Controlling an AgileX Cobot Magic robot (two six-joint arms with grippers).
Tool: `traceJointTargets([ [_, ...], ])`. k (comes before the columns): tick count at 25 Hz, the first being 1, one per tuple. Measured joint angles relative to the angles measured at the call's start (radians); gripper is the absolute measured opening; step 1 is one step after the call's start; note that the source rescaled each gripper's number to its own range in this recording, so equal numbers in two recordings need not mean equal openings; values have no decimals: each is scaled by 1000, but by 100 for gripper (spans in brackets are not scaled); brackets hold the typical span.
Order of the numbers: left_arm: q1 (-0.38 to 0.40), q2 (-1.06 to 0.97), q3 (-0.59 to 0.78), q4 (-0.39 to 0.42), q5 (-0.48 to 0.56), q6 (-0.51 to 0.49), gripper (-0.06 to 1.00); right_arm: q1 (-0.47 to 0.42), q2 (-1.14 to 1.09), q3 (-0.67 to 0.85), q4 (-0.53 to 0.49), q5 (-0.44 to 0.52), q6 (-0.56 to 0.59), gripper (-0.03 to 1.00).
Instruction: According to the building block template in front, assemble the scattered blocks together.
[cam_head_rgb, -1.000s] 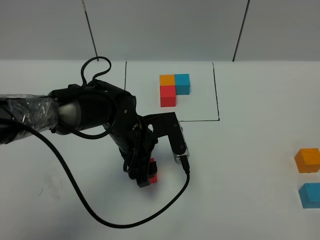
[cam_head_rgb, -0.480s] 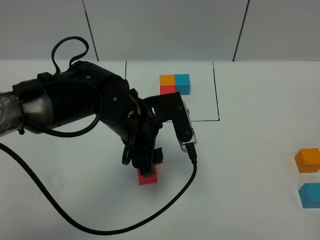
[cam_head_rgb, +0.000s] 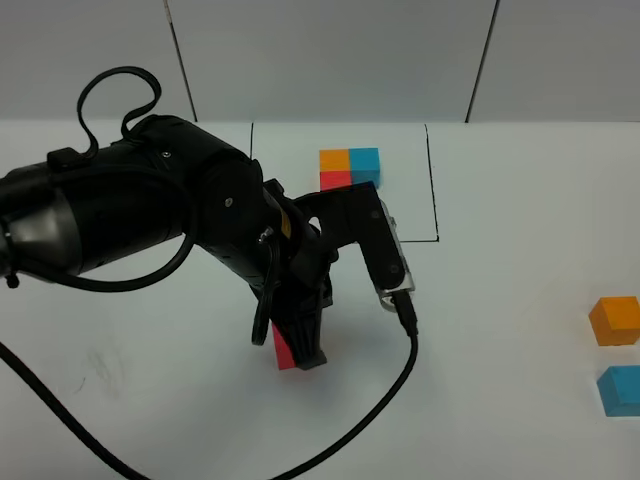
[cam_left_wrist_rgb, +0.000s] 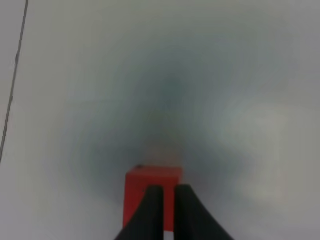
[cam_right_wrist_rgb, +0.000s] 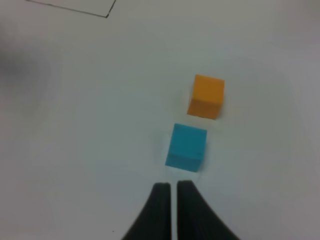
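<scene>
The template is a framed L of an orange cube (cam_head_rgb: 334, 159), a blue cube (cam_head_rgb: 366, 163) and a red cube (cam_head_rgb: 340, 179); my left arm partly covers the red one. The loose red block (cam_head_rgb: 283, 351) lies on the white table below the frame. My left gripper (cam_head_rgb: 303, 352) is shut, its fingertips right over that block; the left wrist view shows the closed fingers (cam_left_wrist_rgb: 169, 205) in front of the red block (cam_left_wrist_rgb: 150, 187). The loose orange block (cam_head_rgb: 614, 320) and light blue block (cam_head_rgb: 620, 388) lie at the far right. In the right wrist view, my right gripper (cam_right_wrist_rgb: 173, 197) is shut just short of the blue block (cam_right_wrist_rgb: 186, 146), with the orange block (cam_right_wrist_rgb: 206, 96) beyond.
The black drawn frame (cam_head_rgb: 432, 185) bounds the template at the back centre; one corner shows in the right wrist view (cam_right_wrist_rgb: 107, 15). My left arm's cable (cam_head_rgb: 400, 375) loops over the table to the right of the red block. A grey wall stands behind the table.
My left arm has risen and swung its wrist to the right. The fingers now stand over the red block, which has not moved on the table. The right-side blocks have not moved.
</scene>
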Motion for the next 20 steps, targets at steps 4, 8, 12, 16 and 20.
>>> traceJointTargets([
  [4, -5, -13, 0, 61, 3, -228, 1, 0, 0, 0, 0, 0, 0, 0],
  [8, -5, -29, 0, 180, 24, -648, 1, 0, 0, 0, 0, 0, 0, 0],
  [12, -5, -43, 0, 337, 53, -1140, 1, 0, 0, 0, 0, 0, 0, 0],
  [16, -5, -49, 0, 455, 90, -1301, 1, 0, 0, 0, 0, 0, 0, 0],
  [20, 17, -54, 0, 471, 133, -1254, 1, 0, 0, 0, 0, 0, 0, 0],
])
